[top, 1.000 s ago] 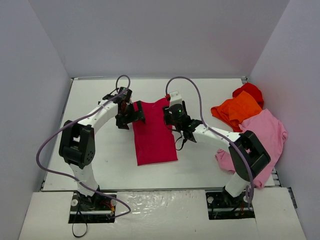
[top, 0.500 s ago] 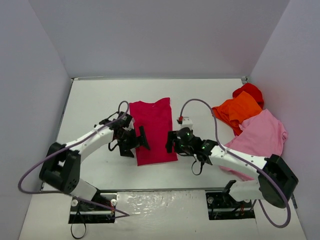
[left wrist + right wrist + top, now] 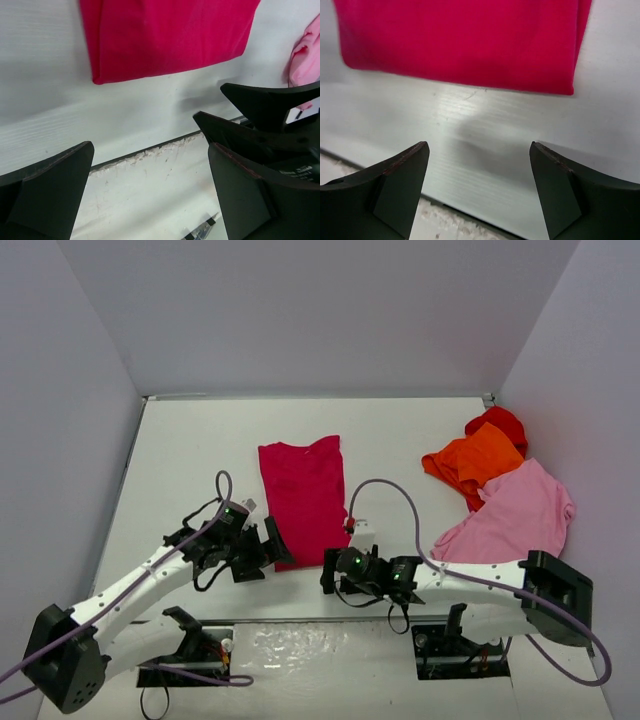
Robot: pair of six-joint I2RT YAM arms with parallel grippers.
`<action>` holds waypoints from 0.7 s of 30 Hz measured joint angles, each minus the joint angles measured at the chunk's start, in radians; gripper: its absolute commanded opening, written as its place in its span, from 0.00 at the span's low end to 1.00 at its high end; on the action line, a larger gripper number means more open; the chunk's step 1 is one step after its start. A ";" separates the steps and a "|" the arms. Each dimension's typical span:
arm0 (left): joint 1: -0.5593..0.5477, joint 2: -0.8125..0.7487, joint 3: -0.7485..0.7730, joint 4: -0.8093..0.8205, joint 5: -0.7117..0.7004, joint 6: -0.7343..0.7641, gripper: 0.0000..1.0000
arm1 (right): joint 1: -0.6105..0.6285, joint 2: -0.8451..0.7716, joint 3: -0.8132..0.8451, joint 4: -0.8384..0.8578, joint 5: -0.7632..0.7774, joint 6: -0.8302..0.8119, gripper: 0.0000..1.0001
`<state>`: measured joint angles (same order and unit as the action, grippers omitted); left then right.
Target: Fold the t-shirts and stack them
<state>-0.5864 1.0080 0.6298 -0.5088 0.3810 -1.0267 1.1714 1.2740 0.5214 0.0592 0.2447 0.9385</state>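
- We see the crimson t-shirt lying flat in the middle of the desk, folded into a long, narrow rectangle. Its neck end is on the far side and its straight hem is on the near side.
- In the left wrist view, the near hem of the crimson t-shirt runs across the top, with bare desk below it.
- The right wrist view shows the same hem across the top, and its right corner stops short of the picture's edge.
- The left arm stretches low from the near left. The left jaws are spread wide by the shirt's near left corner and grasp nothing; only desk shows between them.
- The right arm lies low along the near edge. The right jaws are just near of the shirt's near right corner, also released and empty, with only pale desk between them.
- The two sets of jaws are close to each other at the near end of the shirt.
- Three more shirts lie crumpled together at the far right, well apart from the folded one.
- In that heap the bright red t-shirt is farthest.
- The orange t-shirt overlaps its near side.
- The light pink t-shirt spreads nearest, touching the orange one and reaching towards the right arm.
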 measured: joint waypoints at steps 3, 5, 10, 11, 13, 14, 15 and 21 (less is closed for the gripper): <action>-0.002 -0.006 0.030 -0.062 -0.068 0.011 0.97 | 0.015 0.095 0.050 -0.003 0.020 0.024 0.76; -0.003 -0.004 0.050 -0.093 -0.106 0.017 0.97 | 0.036 0.130 0.075 0.011 0.031 0.051 0.76; -0.010 0.000 0.060 -0.119 -0.155 0.022 0.97 | 0.097 0.142 0.076 0.029 0.077 0.164 0.73; -0.011 0.003 0.061 -0.123 -0.160 0.025 0.97 | 0.102 0.132 0.059 0.052 0.082 0.194 0.73; -0.014 0.017 0.069 -0.141 -0.171 0.034 0.97 | 0.106 0.078 -0.008 0.106 0.095 0.271 0.72; -0.014 0.028 0.079 -0.154 -0.176 0.043 0.97 | 0.106 0.041 -0.053 0.135 0.103 0.314 0.71; -0.014 0.042 0.094 -0.170 -0.182 0.051 0.97 | 0.109 0.002 -0.105 0.178 0.114 0.364 0.70; -0.016 0.083 0.183 -0.231 -0.204 0.092 0.97 | 0.156 0.011 -0.273 0.491 0.220 0.693 0.67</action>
<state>-0.6022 1.0913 0.8129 -0.7399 0.1766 -0.9351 1.3271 1.2847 0.2482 0.5497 0.4647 1.6312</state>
